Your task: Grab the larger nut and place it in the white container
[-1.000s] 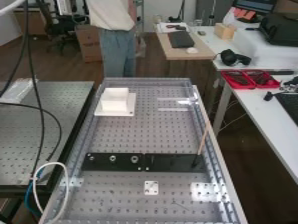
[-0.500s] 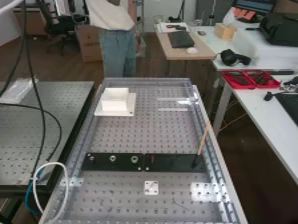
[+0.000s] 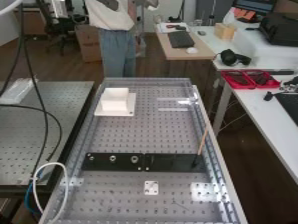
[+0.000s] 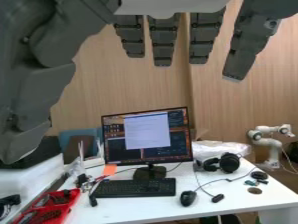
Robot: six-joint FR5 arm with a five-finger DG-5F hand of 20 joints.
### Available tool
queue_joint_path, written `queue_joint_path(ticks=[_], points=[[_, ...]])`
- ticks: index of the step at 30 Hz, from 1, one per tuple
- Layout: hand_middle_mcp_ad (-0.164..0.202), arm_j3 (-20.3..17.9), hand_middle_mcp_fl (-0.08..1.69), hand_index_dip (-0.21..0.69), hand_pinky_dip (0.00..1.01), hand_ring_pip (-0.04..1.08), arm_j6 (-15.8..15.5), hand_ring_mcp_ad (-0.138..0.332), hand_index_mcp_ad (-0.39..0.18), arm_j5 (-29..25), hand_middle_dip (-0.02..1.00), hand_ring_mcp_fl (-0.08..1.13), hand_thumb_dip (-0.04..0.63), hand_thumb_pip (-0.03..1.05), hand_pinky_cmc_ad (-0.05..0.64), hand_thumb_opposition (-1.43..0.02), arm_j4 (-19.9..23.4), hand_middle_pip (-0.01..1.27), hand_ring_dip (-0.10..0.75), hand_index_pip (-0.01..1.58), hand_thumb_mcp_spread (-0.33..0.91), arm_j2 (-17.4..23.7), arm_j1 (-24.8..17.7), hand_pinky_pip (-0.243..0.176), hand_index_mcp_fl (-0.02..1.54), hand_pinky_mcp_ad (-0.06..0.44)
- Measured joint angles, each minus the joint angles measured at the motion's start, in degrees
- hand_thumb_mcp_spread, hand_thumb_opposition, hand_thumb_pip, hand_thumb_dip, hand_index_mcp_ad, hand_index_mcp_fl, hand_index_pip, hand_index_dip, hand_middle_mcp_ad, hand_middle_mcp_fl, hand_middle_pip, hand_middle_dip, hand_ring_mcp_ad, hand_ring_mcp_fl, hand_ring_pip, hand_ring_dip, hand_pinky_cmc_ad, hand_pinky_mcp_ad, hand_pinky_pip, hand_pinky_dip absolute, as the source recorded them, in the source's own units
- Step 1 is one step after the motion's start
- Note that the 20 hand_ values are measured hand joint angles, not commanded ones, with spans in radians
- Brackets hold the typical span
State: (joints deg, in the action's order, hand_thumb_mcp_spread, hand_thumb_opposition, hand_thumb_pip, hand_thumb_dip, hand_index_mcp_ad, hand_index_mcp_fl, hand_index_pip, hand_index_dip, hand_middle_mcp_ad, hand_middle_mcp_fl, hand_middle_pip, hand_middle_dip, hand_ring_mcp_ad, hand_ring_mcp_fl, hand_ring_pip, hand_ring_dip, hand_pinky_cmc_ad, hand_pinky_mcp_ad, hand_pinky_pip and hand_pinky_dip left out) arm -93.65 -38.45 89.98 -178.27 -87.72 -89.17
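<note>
Black cable (image 3: 44, 103) left of the bench (image 3: 126, 135) sits slightly shifted vs earlier; hand (image 4: 164, 42) wide, fingers straight, monitor (image 4: 148, 136) beyond; larger nut (image 3: 113, 158) on black bar (image 3: 174, 162), white container (image 3: 115, 100) near bench's far left corner

Hand (image 4: 203, 37) open, fingers (image 4: 164, 40) straight.

In the wrist view the dark grey fingers were extended side by side with gaps between them, one at the row's end slanting in toward the rest. The thumb (image 4: 33, 75) loomed large and close to the camera, well apart from the fingers, its tip touching none of them.
</note>
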Motion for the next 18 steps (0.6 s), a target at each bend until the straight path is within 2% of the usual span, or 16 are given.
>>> queue_joint_path(ticks=[2, 18], points=[[0.086, -0.3, 0.00, -0.051, 0.46, 0.10, 0.2, 0.182, -0.007, -0.1, 0.17, 0.01, 0.033, 0.46, 0.330, -0.74, 0.1, 0.14, 0.103, 0.10, 0.18, 0.2, 0.0, -0.091, 0.04, 0.347], [0.087, -3.4, 0.00, -0.061, 0.47, 0.10, 0.5, 0.190, -0.007, -0.9, 0.17, 0.01, 0.033, 0.46, 0.347, -0.75, 1.7, 0.14, 0.103, 0.10, 0.18, 1.3, 0.1, -0.091, 0.04, 0.347]])
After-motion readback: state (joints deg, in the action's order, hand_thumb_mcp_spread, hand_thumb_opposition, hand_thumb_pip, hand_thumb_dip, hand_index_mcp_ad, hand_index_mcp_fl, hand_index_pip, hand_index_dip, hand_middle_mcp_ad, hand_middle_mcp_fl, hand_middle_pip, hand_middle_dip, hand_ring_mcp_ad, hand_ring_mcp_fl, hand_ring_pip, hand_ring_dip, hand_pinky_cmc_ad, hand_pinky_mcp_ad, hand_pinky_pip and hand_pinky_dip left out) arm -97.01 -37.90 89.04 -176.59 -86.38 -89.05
